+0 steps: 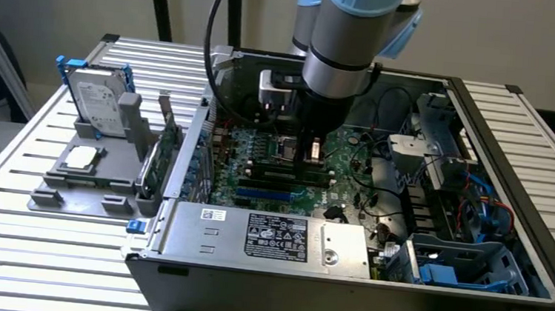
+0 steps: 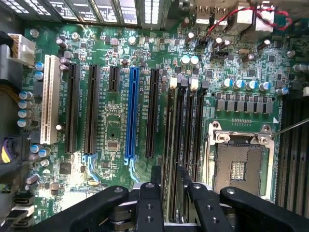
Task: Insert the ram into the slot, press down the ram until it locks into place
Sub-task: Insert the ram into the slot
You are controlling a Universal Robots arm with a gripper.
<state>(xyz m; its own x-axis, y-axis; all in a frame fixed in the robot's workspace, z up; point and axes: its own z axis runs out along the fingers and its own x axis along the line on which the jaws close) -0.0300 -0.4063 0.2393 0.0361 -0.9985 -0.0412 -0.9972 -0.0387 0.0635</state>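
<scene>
- The ram (image 2: 170, 159) looks to me like a light, thin, stiff board. It should take a push along its length but would crack or twist under sideways force, and its chips and bottom contacts are delicate.
- I judge the best hold to be on the 2 flat faces near the top edge, about mid-length, leaving the contact edge and the ends free for the clips.
- In the wrist view the ram shows edge-on as a pale strip, lined up with the slot (image 2: 172, 92). That slot is the 1 of 4 parallel black sockets nearest the long expansion slots, and it lies between the blue slot (image 2: 131, 111) and the silver processor socket (image 2: 239, 164).
- I cannot tell whether the ram is seated or only resting on the socket.
- My gripper (image 2: 170, 176) straddles that strip. I cannot tell whether it is clamped on the ram or standing just off it.
- In the exterior view my arm (image 1: 341, 49) comes nearly straight down into the open computer case (image 1: 516, 144), with the wrist vertical over the motherboard (image 2: 111, 125) and the tool low near the sockets.
</scene>
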